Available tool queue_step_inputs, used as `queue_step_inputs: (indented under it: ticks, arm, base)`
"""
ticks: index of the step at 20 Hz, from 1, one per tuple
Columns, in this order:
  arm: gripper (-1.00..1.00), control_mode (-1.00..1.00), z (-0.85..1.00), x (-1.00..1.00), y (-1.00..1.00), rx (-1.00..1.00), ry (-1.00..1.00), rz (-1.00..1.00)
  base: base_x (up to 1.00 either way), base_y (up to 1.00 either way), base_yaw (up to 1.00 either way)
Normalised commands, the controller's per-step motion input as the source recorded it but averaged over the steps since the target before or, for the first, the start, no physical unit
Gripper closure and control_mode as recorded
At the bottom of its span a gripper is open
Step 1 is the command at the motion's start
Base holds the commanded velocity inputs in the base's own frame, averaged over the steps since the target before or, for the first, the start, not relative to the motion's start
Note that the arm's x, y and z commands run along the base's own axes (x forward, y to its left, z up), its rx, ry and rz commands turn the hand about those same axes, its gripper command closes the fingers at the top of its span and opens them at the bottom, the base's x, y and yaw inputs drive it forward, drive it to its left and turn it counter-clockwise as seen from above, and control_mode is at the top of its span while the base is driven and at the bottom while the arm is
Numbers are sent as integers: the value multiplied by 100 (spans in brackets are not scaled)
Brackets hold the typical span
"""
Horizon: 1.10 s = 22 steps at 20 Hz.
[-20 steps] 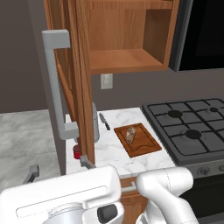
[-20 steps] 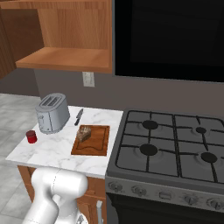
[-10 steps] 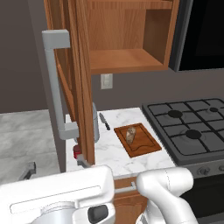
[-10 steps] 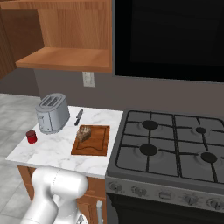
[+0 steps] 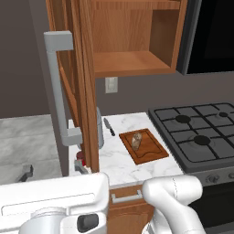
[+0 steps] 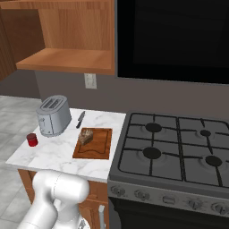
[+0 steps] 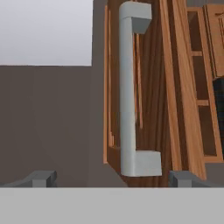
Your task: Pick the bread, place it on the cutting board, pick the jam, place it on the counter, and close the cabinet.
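The cabinet (image 6: 67,58) hangs open, and its door (image 5: 84,87) stands edge-on toward me with the long grey bar handle (image 7: 131,87) upright. My gripper (image 7: 113,179) is open and empty, a short way in front of the handle's lower end. Its fingertips (image 5: 27,172) straddle the handle's line in the left base view. The bread (image 6: 86,136) rests on the cutting board (image 6: 100,150). The red jam (image 6: 31,139) stands on the counter (image 6: 53,154) near its left edge, half hidden behind the door in the left base view.
A grey toaster (image 6: 53,116) and a black-handled knife (image 6: 80,119) sit at the back of the counter. A gas stove (image 6: 174,152) adjoins it on the right. Below the counter is a drawer with a silver handle (image 5: 124,197).
The hand has edged slightly to the left in the left base view. Bread, jam and cabinet door have not moved.
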Motion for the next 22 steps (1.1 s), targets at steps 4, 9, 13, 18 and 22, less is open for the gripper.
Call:
queue_step_inputs:
  ticks: [4,9,13,18,22]
  arm:
    - [-100,-100,0,16,0,0,0,-4]
    - [-100,-100,0,17,0,0,0,-4]
    - [-100,-100,0,14,0,0,0,-4]
    - [-100,-100,0,12,2,0,0,-5]
    - [-100,-100,0,14,3,0,0,-5]
  base:
    - [0,0,0]
    - [0,0,0]
    - [0,0,0]
    - [0,0,0]
    - [0,0,0]
